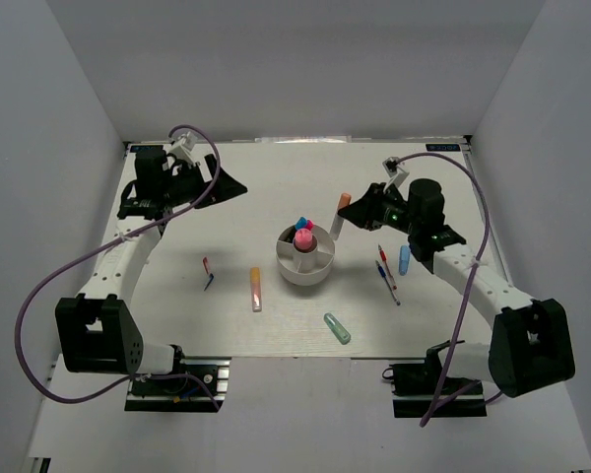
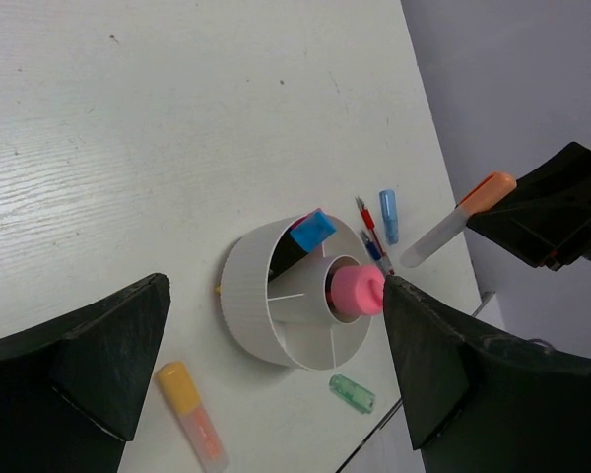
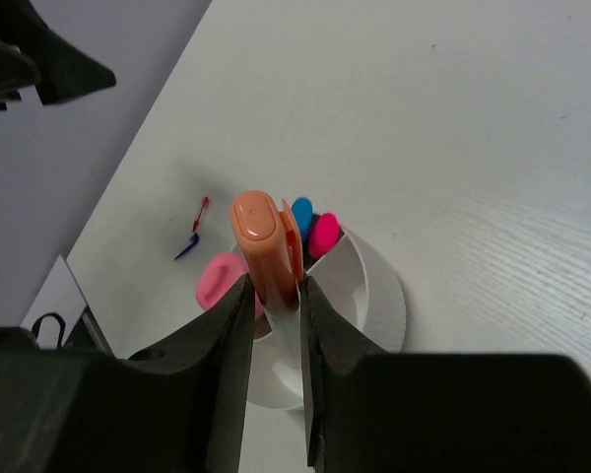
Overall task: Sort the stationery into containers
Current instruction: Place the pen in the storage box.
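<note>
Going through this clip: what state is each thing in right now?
white cup: upright, partly filled.
pink highlighter: standing in central well.
blue-capped marker: standing in an outer compartment.
orange-capped highlighter: clamped in right jaws, off the table.
orange highlighter: lying loose on table.
mint-green highlighter: lying loose.
blue highlighter: lying loose.
thin pens right of cup: lying loose.
left jaws: open, empty.

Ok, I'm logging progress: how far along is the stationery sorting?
Done: a pink highlighter stands in the white cup's central well, a blue-capped marker and a magenta-tipped one in its outer ring. In hand: the right gripper holds an orange-capped highlighter. Left on the table: orange, mint-green and blue highlighters, plus thin pens on both sides.
</note>
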Motion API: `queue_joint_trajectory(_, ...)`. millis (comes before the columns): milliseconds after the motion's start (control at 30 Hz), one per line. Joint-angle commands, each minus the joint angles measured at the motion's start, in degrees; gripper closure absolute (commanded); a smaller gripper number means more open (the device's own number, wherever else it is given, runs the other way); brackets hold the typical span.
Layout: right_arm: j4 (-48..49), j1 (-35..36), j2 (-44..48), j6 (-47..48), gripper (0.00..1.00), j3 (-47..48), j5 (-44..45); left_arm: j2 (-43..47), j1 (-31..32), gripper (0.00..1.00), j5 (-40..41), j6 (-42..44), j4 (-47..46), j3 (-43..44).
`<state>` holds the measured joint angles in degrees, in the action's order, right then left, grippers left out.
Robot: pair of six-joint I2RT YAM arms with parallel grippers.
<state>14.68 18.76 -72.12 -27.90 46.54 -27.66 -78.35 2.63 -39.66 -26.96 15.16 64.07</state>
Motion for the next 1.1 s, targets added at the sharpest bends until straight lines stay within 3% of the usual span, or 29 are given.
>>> queue_joint_trajectory(0, 7.91, 0.83, -0.65, 0.73, 1.0, -1.37, -4.69, 1.44, 0.71, 0.02, 0.02, 5.34, 0.67, 0.36)
queue_joint_trajectory(267, 8.61, 1.8, -3.9, 5.13, 1.0, -1.11, -6.09, 1.45, 0.71, 0.02, -1.47, 6.92, 2.24, -1.41)
queue_joint_trajectory(567, 9.4, 2.94, -6.36, 8.21, 1.0, -1.46, -4.33, 3.99, 1.76, 0.02, 4.41, 12.97, 7.25, -3.34)
queue_joint_trajectory(700, 8.8, 3.38, -7.77, 9.35, 0.99, -1.28, -4.51, 1.19, 2.99, 0.02, 6.87, 16.49, 16.71, -0.8)
queue_joint_trajectory(767, 8.09, 3.65, -8.48, 10.06, 0.93, -0.84, -4.77, 0.48, 3.61, 0.02, 7.67, 18.69, 19.81, -0.53)
queue_joint_trajectory(933, 7.21, 3.91, -9.36, 11.38, 0.9, -0.58, -4.42, -1.72, 6.76, 0.02, 6.44, 19.93, 23.16, -2.99)
queue_joint_trajectory(967, 7.12, 4.17, -9.44, 11.29, 0.88, -0.4, -4.42, -2.24, 7.99, 0.04, 6.44, 19.84, 23.95, -3.25)
queue_joint_trajectory(1067, 6.24, 4.44, -9.88, 11.38, 0.53, 0.21, -4.86, -3.3, 10.8, 0.11, 7.49, 18.18, 23.6, -5.36)
